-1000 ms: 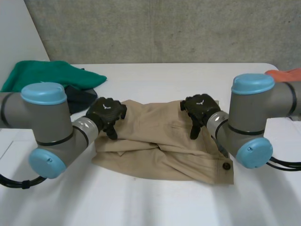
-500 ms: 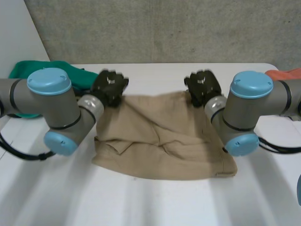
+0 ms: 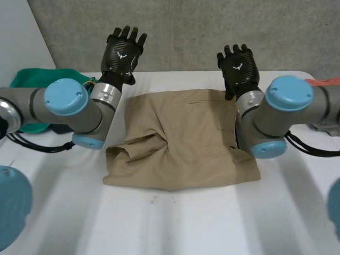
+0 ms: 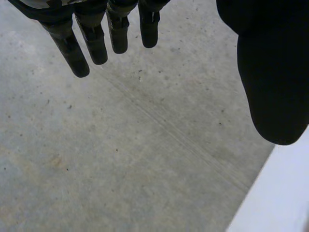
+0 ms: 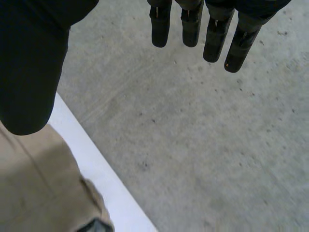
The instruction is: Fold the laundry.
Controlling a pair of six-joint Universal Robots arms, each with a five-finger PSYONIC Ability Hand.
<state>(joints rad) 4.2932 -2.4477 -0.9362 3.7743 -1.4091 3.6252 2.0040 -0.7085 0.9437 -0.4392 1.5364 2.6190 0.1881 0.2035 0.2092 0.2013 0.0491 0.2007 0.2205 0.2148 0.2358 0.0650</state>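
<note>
Currently the left robot hand [image 3: 123,53] and right robot hand [image 3: 240,68] are both up above the counter's [image 3: 175,223] far edge, against the grey wall [image 3: 186,32]. Each is wide, its fingers [image 4: 91,43] straight and spread, holding nothing. The tan garment [image 3: 186,138] lies folded on the counter between the arms, clear of both hands. A green cloth [image 3: 29,79] lies at far left, an orange cloth [image 3: 324,81] at far right.

Matt tan cloth shorts [image 3: 183,141] lie on a smooth white table [image 3: 175,223].
</note>
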